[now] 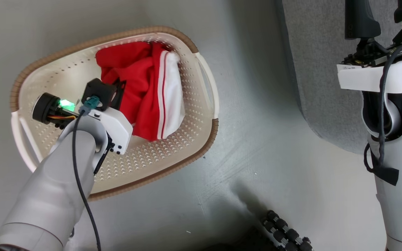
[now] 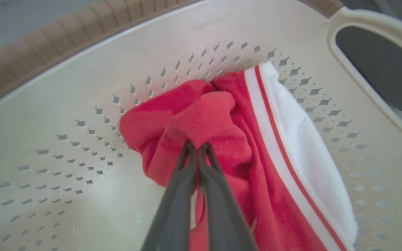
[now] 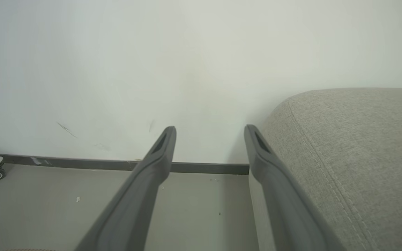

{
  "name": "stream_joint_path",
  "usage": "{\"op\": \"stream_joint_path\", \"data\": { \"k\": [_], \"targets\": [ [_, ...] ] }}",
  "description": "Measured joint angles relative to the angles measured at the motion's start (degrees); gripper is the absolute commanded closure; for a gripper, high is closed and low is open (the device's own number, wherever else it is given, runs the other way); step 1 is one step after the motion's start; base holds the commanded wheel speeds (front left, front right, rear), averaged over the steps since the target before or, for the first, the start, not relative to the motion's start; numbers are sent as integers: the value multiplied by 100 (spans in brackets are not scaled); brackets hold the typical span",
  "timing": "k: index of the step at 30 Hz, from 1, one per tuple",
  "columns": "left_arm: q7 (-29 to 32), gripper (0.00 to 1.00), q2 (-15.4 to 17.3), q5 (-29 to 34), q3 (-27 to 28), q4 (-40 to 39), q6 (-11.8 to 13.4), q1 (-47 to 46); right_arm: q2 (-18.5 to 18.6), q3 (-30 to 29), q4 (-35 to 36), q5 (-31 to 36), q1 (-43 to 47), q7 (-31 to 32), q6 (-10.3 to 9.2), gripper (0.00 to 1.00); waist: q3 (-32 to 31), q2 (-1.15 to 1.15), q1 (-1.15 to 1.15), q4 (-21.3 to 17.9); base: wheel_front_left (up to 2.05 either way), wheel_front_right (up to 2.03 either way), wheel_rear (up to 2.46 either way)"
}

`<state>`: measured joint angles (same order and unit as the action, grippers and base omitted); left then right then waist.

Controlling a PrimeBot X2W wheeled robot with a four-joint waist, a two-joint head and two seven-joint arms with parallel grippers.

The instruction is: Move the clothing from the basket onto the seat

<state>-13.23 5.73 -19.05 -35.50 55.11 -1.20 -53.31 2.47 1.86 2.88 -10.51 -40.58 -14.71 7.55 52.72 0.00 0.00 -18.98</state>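
Two dark fingers (image 2: 183,181) of the left hand (image 2: 196,144) are pressed tight together, and their tips are nipping a raised fold of the clothing (image 2: 204,115), so that's a firm pinch on red fabric! Just beyond the tips the red bunches into a soft hump. To the right of the fingers, in the wrist view, runs a white band with a thin red stripe, then a white panel. All of it lies inside the basket (image 2: 82,90), whose cream perforated wall curves around the hand under a brown rim. From the head camera, the basket stands on the grey floor (image 1: 257,157) with the left forearm (image 1: 65,167) reaching down into it. Over on the other side, the right hand (image 3: 209,129) hangs with its fingers spread wide and nothing between them. Its right finger is close beside the rounded corner of the seat (image 3: 354,146), which stands apart from the basket. Past its tips are a pale wall (image 3: 117,62) and dark skirting (image 3: 82,163).
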Motion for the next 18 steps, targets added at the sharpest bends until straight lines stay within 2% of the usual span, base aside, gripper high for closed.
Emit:
{"op": "stream_joint_path", "data": {
  "k": [18],
  "targets": [
    [-105,100,437,-55,320,-1036,13,333,5,-132,-544,413,297,0,0,0,-818,0,0,447,0,0,0]
  ]
}}
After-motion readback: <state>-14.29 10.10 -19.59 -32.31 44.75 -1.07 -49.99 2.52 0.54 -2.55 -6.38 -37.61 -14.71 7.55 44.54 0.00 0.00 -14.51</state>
